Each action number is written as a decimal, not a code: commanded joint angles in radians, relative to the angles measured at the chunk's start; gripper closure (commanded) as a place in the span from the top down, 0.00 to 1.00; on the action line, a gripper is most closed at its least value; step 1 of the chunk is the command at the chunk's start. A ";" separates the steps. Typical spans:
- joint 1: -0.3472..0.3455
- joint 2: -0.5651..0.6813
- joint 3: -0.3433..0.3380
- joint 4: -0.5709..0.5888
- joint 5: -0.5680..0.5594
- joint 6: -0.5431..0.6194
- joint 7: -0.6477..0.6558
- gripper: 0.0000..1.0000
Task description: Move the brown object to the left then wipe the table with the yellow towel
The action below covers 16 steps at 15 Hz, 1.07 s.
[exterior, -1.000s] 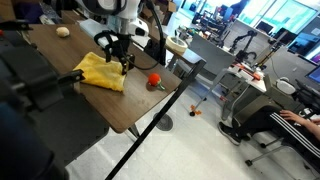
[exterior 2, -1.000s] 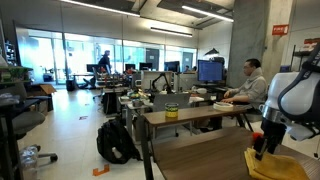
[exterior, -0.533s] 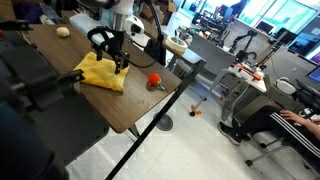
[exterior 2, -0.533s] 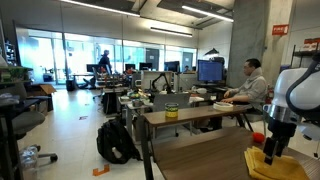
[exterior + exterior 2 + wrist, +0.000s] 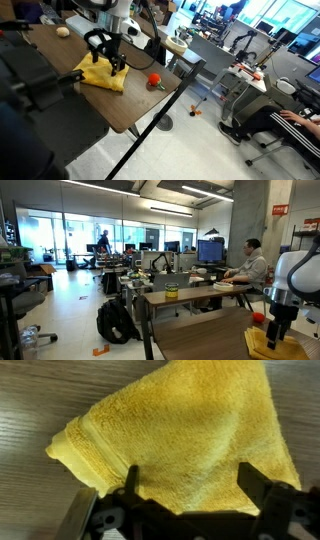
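Note:
The yellow towel (image 5: 100,73) lies crumpled on the wooden table (image 5: 60,100); its corner also shows in an exterior view (image 5: 268,346). In the wrist view the towel (image 5: 180,430) fills most of the frame. My gripper (image 5: 108,62) is open and stands right over the towel, its dark fingers (image 5: 258,485) wide apart on either side of the cloth, and the gripper (image 5: 190,490) holds nothing. The brown object (image 5: 63,32) is a small round ball at the far left of the table, apart from the towel.
A small red object (image 5: 155,81) sits near the table's right edge. A black pole and bar (image 5: 165,105) runs along the table front. Desks, chairs and a seated person (image 5: 248,265) are beyond the table. A dark block (image 5: 30,80) stands at the left.
My gripper has moved slightly left over the towel, from its right edge to over its middle. The towel and the brown ball have not moved.

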 commanded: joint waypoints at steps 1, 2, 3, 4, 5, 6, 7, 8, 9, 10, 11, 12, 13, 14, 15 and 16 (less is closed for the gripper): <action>0.028 0.032 -0.020 0.012 0.001 -0.032 0.003 1.00; 0.071 0.045 -0.038 0.016 0.014 -0.052 0.053 1.00; 0.094 0.057 -0.043 0.013 0.006 -0.048 0.061 1.00; 0.124 0.067 -0.052 0.015 -0.006 -0.033 0.069 1.00; 0.142 0.075 -0.046 0.026 -0.003 -0.043 0.076 1.00; 0.157 0.086 -0.037 0.046 0.005 -0.039 0.086 1.00; 0.174 0.098 -0.034 0.072 0.012 -0.052 0.101 1.00; 0.196 0.117 -0.041 0.114 0.022 -0.054 0.129 1.00; 0.216 0.140 -0.054 0.159 0.031 -0.049 0.162 1.00; 0.224 0.166 -0.066 0.214 0.041 -0.043 0.192 1.00; 0.227 0.190 -0.072 0.264 0.055 -0.039 0.219 1.00; 0.211 0.217 -0.071 0.325 0.078 -0.044 0.239 1.00; 0.211 0.247 -0.084 0.379 0.094 -0.039 0.267 1.00; 0.200 0.276 -0.093 0.434 0.112 -0.043 0.287 1.00; 0.197 0.301 -0.108 0.480 0.128 -0.046 0.311 1.00; 0.192 0.325 -0.121 0.520 0.140 -0.048 0.330 1.00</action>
